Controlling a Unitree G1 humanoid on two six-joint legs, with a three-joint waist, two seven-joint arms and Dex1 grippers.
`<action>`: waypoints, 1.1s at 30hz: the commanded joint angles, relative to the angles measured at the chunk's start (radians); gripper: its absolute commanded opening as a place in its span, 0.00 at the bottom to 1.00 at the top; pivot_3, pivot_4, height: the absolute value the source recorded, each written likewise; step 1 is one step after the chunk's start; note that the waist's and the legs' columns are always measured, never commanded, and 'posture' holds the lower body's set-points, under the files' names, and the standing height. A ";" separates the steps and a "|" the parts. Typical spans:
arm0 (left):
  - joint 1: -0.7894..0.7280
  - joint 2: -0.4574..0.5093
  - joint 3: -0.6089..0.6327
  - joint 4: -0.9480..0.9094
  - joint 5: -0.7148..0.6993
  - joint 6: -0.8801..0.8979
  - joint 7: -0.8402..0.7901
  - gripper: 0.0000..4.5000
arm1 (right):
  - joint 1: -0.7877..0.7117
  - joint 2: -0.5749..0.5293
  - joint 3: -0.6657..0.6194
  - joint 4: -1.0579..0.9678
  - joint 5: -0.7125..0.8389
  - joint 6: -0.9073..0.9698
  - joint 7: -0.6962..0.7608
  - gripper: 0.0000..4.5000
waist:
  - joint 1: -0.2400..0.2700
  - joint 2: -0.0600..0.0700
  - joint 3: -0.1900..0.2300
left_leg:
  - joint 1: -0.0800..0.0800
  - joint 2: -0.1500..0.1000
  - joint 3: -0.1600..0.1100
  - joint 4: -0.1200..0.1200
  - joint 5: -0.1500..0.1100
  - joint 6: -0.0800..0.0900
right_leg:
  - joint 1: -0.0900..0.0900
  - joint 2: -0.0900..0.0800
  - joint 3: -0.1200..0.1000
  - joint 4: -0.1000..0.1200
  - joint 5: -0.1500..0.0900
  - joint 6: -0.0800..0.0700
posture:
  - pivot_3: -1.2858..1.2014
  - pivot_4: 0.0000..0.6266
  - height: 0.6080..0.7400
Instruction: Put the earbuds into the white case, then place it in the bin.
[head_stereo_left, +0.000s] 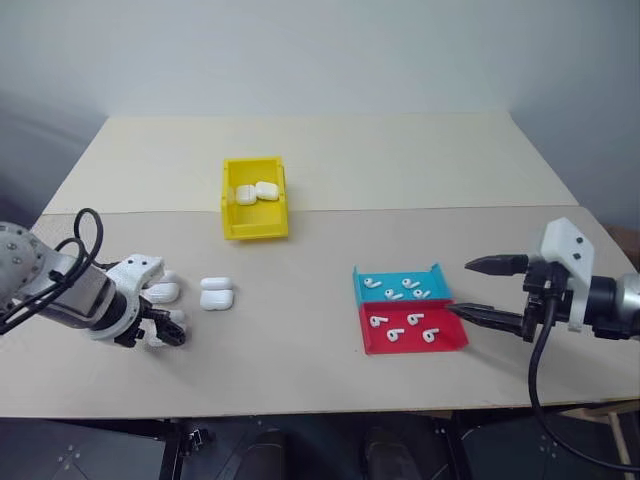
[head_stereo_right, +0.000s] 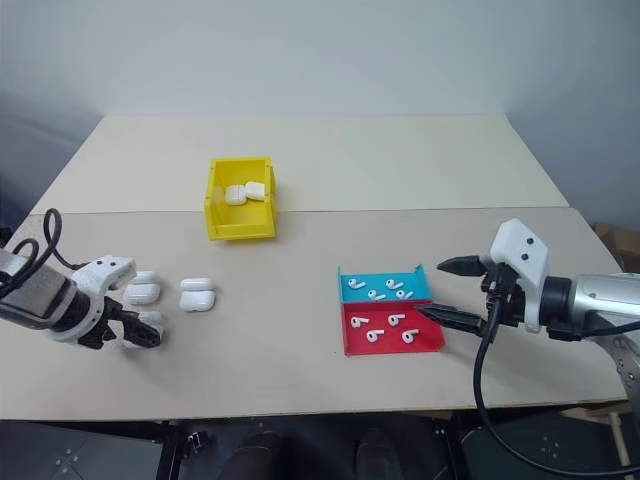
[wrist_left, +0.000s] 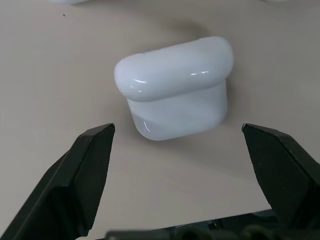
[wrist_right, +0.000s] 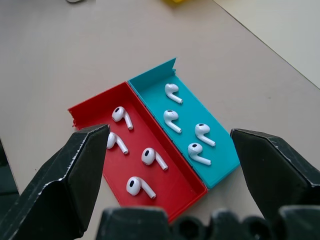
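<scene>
Over the beige table (head_stereo_left: 330, 320), from the head camera, the yellow bin (head_stereo_left: 254, 198) sits towards the far side with two closed cases (head_stereo_left: 256, 192) already lying in it. Nearer, on the robot's left, more white cases (head_stereo_left: 216, 293) rest on the tabletop, and the left gripper (head_stereo_left: 165, 328) hangs just beside them, pointing steeply down, its fingers spread and holding nothing. On the right, the red and cyan tray (head_stereo_left: 408, 336) carries eight loose earbuds (head_stereo_left: 398, 335), four in each half; the right gripper (head_stereo_left: 490, 291) hovers at the tray's outer edge, released and empty.

From the left wrist, one white case (wrist_left: 175, 87) lies shut on the table ahead of the two black fingertips (wrist_left: 95, 150), which stand wide apart and clear of it.

From the right wrist, the earbuds (wrist_right: 150, 157) lie directly ahead between the open fingers (wrist_right: 85, 155), none touched.

By my reading, some cases are binned, but this round has barely begun: a case must be taken and opened, the buds loaded, the lid closed, then the case carried to the bin.
</scene>
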 joint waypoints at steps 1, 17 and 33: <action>0.019 -0.014 0.018 -0.010 -0.011 -0.025 0.046 0.99 | -0.010 -0.027 -0.059 0.002 0.019 -0.005 0.026 1.00 | 0.000 0.000 0.000 | 0.000 0.000 0.000 0.000 0.000 -0.001 | 0.000 0.000 0.000 0.000 0.000 0.000 | 0.52 0.24 1.00; 0.112 -0.122 0.139 -0.011 -0.011 -0.087 0.184 0.99 | -0.035 -0.045 -0.049 0.054 0.000 -0.025 0.082 1.00 | 0.009 0.006 -0.003 | 0.006 -0.001 0.000 0.000 0.001 -0.002 | 0.005 0.000 0.000 0.002 0.000 0.000 | 0.52 0.24 1.00; 0.127 -0.195 0.216 0.030 -0.011 -0.063 0.284 0.99 | -0.031 -0.037 -0.044 0.060 -0.010 -0.043 0.088 1.00 | 0.025 0.007 -0.004 | 0.008 -0.001 0.000 0.000 0.002 -0.003 | 0.006 -0.001 0.001 0.002 0.000 0.000 | 0.52 0.24 1.00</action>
